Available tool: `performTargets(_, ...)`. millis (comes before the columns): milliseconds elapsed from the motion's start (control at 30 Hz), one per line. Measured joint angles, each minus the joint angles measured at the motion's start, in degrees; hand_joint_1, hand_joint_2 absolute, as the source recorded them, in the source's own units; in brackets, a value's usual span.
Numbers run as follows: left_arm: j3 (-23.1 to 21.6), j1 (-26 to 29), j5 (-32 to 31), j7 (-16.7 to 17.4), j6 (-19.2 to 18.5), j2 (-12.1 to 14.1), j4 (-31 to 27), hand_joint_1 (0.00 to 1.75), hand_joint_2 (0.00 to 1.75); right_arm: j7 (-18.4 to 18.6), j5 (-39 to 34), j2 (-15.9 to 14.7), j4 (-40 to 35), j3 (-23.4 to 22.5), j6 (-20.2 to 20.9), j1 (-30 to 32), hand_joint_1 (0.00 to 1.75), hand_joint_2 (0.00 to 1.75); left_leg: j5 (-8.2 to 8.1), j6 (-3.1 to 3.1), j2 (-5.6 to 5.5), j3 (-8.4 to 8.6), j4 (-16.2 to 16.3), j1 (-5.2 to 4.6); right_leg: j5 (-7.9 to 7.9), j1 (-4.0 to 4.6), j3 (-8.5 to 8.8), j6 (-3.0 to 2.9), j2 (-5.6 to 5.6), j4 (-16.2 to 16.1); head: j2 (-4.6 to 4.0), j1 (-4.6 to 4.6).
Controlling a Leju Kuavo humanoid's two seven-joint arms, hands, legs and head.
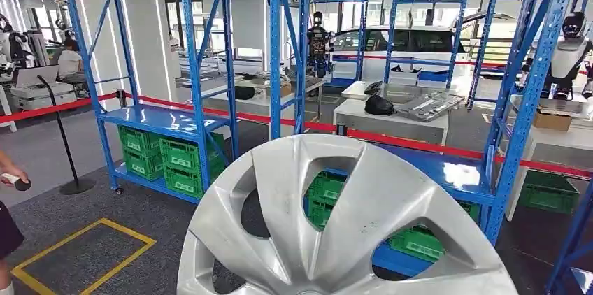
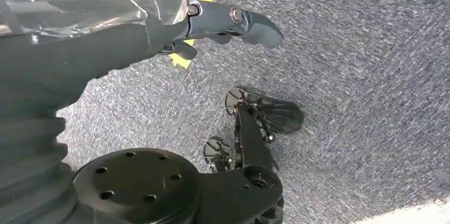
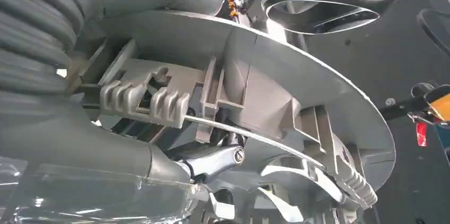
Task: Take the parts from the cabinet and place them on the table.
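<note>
Hubcap up front, racks behind w/ crates on lower shelves; tables beyond.

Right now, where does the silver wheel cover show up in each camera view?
Head view: wheel cover low in the foreground, front face toward the camera.
Left wrist view: not in it; left hand hangs over grey carpet.
Right wrist view: its ribbed back side, gripped by the right hand.
Shared landmark: the cover's spoke openings.
</note>
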Motion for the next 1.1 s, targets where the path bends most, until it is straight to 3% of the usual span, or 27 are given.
performTargets(67, 0.1, 0.0, -0.3, 0.1, 0.0, 0.0, -0.4, 0.0, 1.75, 0.0, 0.2, 0.0, -0.2, 0.0, 0.0, 0.0, 1.75, 1.75, -0.09, -0.17, -0.7, 0.08, 0.2, 0.01, 4.24, -0.14, 5.23, 0.64, 0.46, -10.9, 0.0, 0.0)
performTargets(100, 0.1, 0.0, -0.6, 0.1, 0.1, 0.0, -0.4, 0.0, 1.75, 0.0, 0.3, 0.0, -0.2, 0.0, 0.0, 0.0, 1.75, 1.75, -0.19, -0.48, -0.89, -0.25, 0.5, -0.16, 4.53, -0.16, 6.32, 0.03, 1.32, -13.7, 0.0, 0.07)
performTargets(133, 0.2, 0.1, -0.6, 0.1, 0.1, 0.0, -0.5, 0.0, 1.75, 0.0, 0.3, 0.1, -0.3, 0.0, 0.0, 0.0, 1.75, 1.75, -0.31, -0.83, -1.1, -0.49, 0.8, -0.48, 4.91, 0.0, 6.48, -0.61, 0.94, -13.8, 0.0, 0.0)
performTargets(233, 0.5, 0.4, -0.8, 0.3, 0.1, 0.1, -0.5, 0.0, 1.75, 0.0, 0.4, 0.1, -0.4, 0.0, 0.0, 0.0, 1.75, 1.75, -0.13, -1.69, -1.09, -0.71, 0.6, -0.16, 5.13, 0.37, 6.23, -1.61, 0.87, -13.7, 0.0, -0.09)
performTargets(267, 0.5, 0.5, -0.8, 0.3, 0.1, 0.1, -0.5, 0.0, 1.75, 0.0, 0.4, 0.1, -0.4, 0.0, 0.0, 0.0, 1.75, 1.75, -0.65, -2.07, -0.63, -1.24, 1.2, 0.08, 5.37, -0.28, 6.37, -1.99, 0.71, -14.0, 0.0, -0.09)
performTargets(300, 0.5, 0.5, -1.0, 0.3, 0.1, 0.1, -0.6, 0.0, 1.75, 0.0, 0.4, 0.2, -0.4, -0.1, 0.0, 0.0, 1.75, 1.75, -1.9, -2.42, 0.18, -1.84, 2.9, 0.0, 5.35, -0.2, 6.42, -2.36, 0.62, -14.0, 0.0, -0.21)
performTargets(333, 0.5, 0.4, -1.1, 0.3, 0.1, 0.1, -0.7, 0.0, 1.75, 0.0, 0.4, 0.2, -0.4, -0.1, 0.0, 0.0, 1.75, 1.75, -4.16, -2.7, 0.61, -3.49, 6.7, 0.18, 5.27, -0.15, 6.42, -2.5, 0.47, -14.0, 0.0, -0.35)
performTargets(400, 0.5, 0.4, -1.2, 0.3, 0.1, 0.2, -0.7, 0.0, 1.75, 0.0, 0.5, 0.3, -0.4, -0.1, 0.0, 0.1, 1.75, 1.75, -8.32, -3.11, 0.9, -7.99, 16.5, 0.4, 5.25, -0.05, 6.37, -2.52, 0.21, -14.0, 0.0, -0.33)
performTargets(433, 0.5, 0.5, -1.2, 0.4, 0.1, 0.2, -0.7, 0.0, 1.75, 0.0, 0.5, 0.3, -0.4, -0.1, 0.0, 0.2, 1.75, 1.75, -8.97, -3.18, 0.96, -9.39, 19.4, 0.44, 5.25, 0.0, 6.37, -2.53, 0.05, -14.0, 0.0, -0.35)
performTargets(467, 0.5, 0.5, -1.2, 0.4, 0.1, 0.1, -0.7, 0.0, 1.75, 0.0, 0.5, 0.3, -0.4, -0.1, 0.0, 0.3, 1.75, 1.75, -8.16, -3.14, 0.98, -9.39, 19.3, 0.46, 5.24, 0.01, 6.41, -2.52, -0.12, -14.0, 0.0, -0.35)
performTargets(500, 0.5, 0.5, -1.4, 0.4, 0.1, 0.2, -0.7, 0.0, 1.75, 0.0, 0.5, 0.3, -0.4, -0.1, 0.0, 0.3, 1.75, 1.75, -6.2, -3.03, 1.02, -7.92, 16.2, 0.46, 5.23, 0.03, 6.46, -2.51, -0.2, -14.0, 0.0, -0.35)
performTargets(567, 0.7, 0.4, -1.6, 0.4, 0.1, 0.2, -0.7, 0.0, 1.75, 0.0, 0.5, 0.3, -0.4, -0.1, 0.0, 0.3, 1.75, 1.75, -1.36, -2.55, 1.51, -2.19, 5.4, 0.36, 5.21, 0.1, 6.71, -2.48, -0.35, -14.0, 0.0, -0.35)
performTargets(600, 0.8, 0.3, -1.6, 0.4, 0.1, 0.2, -0.7, 0.0, 1.75, 0.0, 0.5, 0.3, -0.4, -0.1, 0.0, 0.3, 1.75, 1.75, -0.94, -2.11, 2.48, -0.11, 1.3, 0.14, 5.21, 0.13, 6.77, -2.46, -0.43, -14.0, 0.0, -0.35)
performTargets(633, 0.9, 0.2, -1.6, 0.4, 0.1, 0.2, -0.8, 0.0, 1.75, 0.0, 0.5, 0.3, -0.4, -0.1, 0.0, 0.2, 1.75, 1.75, -1.27, -1.89, 2.65, 0.13, 0.7, -0.31, 5.13, 0.8, 6.55, -2.24, -0.53, -13.8, 0.0, -0.31)
performTargets(700, 1.0, 0.2, -1.6, 0.4, 0.1, 0.3, -0.8, 0.0, 1.75, 0.0, 0.6, 0.3, -0.4, -0.1, 0.0, 0.4, 1.75, 1.75, -1.27, -1.59, 2.19, -0.24, 0.8, -0.54, 5.24, 0.46, 6.47, -1.87, -0.81, -14.0, 0.0, -0.26)
performTargets(733, 1.0, 0.2, -1.6, 0.4, 0.1, 0.3, -0.8, 0.0, 1.75, 0.0, 0.6, 0.3, -0.4, -0.1, 0.0, 0.3, 1.75, 1.75, -1.1, -1.24, 1.97, -0.29, 0.6, -0.64, 5.36, 0.42, 6.56, -1.39, -0.98, -14.2, 0.0, -0.33)
performTargets(767, 1.1, 0.2, -1.6, 0.4, 0.1, 0.3, -0.8, 0.0, 1.75, 0.0, 0.6, 0.3, -0.5, -0.1, 0.0, 0.3, 1.75, 1.75, -0.43, -0.55, 1.79, 0.53, -0.2, -0.03, 5.12, 0.55, 6.36, -1.17, -1.03, -13.9, 0.0, -0.35)
performTargets(800, 1.2, 0.2, -1.6, 0.4, 0.1, 0.2, -0.8, 0.0, 1.75, 0.0, 0.6, 0.2, -0.5, -0.1, 0.0, 0.3, 1.75, 1.75, -0.22, -0.35, 1.66, 0.62, -0.6, -0.08, 4.34, 0.47, 5.74, -1.14, -0.62, -12.8, 0.0, -0.24)
performTargets(867, 1.4, 0.0, -1.7, 0.4, 0.1, 0.2, -0.8, 0.0, 1.75, 0.0, 0.6, 0.0, -0.5, -0.2, 0.1, 0.3, 1.75, 1.75, 0.03, 0.04, 1.31, 0.42, -0.6, -0.01, 0.97, 0.39, 2.78, -1.61, -0.27, -6.3, 0.0, -0.15)
performTargets(900, 1.4, 0.0, -1.7, 0.4, 0.1, 0.2, -0.8, 0.0, 1.75, 0.0, 0.6, -0.1, -0.4, -0.2, 0.2, 0.4, 1.75, 1.75, 0.05, 0.07, 1.06, 0.29, -0.6, -0.04, -1.13, 0.36, 0.05, -1.72, -0.16, -0.5, 0.0, -0.09)
performTargets(933, 1.4, 0.0, -1.7, 0.4, 0.1, 0.2, -0.8, 0.0, 1.75, 0.0, 0.6, -0.2, -0.3, -0.2, 0.3, 0.4, 1.75, 1.75, 0.05, 0.07, 0.84, 0.23, -0.5, -0.05, -2.28, 0.37, -1.81, -1.53, -0.06, 3.4, 0.0, -0.09)
performTargets(967, 1.4, 0.1, -1.7, 0.4, 0.1, 0.2, -0.8, 0.0, 1.75, 0.0, 0.5, -0.3, -0.2, -0.2, 0.4, 0.4, 1.75, 1.75, 0.05, 0.07, 0.61, 0.24, -0.5, -0.05, -2.25, 0.32, -2.44, -1.09, -0.03, 4.6, 0.0, -0.07)
performTargets(1000, 1.4, 0.1, -1.8, 0.4, 0.1, 0.2, -0.8, 0.0, 1.75, -0.1, 0.4, -0.4, -0.1, -0.2, 0.5, 0.4, 1.75, 1.75, 0.05, 0.06, 0.35, 0.28, -0.5, -0.03, -1.37, 0.2, -1.74, -0.64, -0.03, 3.1, 0.0, -0.04)
performTargets(1033, 1.5, 0.0, -1.8, 0.4, 0.1, 0.1, -0.8, 0.0, 1.75, -0.2, 0.4, -0.4, -0.1, -0.2, 0.5, 0.3, 1.75, 1.75, 0.0, -0.03, -0.03, 0.33, -0.4, 0.0, 0.96, -0.02, 0.7, 0.11, -0.01, -2.0, 0.0, -0.04)
performTargets(1067, 1.5, 0.0, -1.8, 0.4, 0.1, 0.0, -0.8, 0.0, 1.75, -0.3, 0.3, -0.5, -0.1, -0.2, 0.5, 0.3, 1.75, 1.75, -0.05, -0.11, -0.28, 0.38, -0.3, 0.03, 2.62, -0.19, 2.7, 0.48, 0.04, -6.1, 0.0, -0.04)
performTargets(1100, 1.5, 0.0, -1.8, 0.4, 0.0, -0.1, -0.8, 0.0, 1.75, -0.4, 0.3, -0.5, -0.1, -0.2, 0.6, 0.3, 1.75, 1.75, -0.25, -0.42, -0.65, 0.39, 0.0, 0.04, 4.85, -0.49, 5.9, 0.8, 0.56, -12.6, 0.0, -0.02)
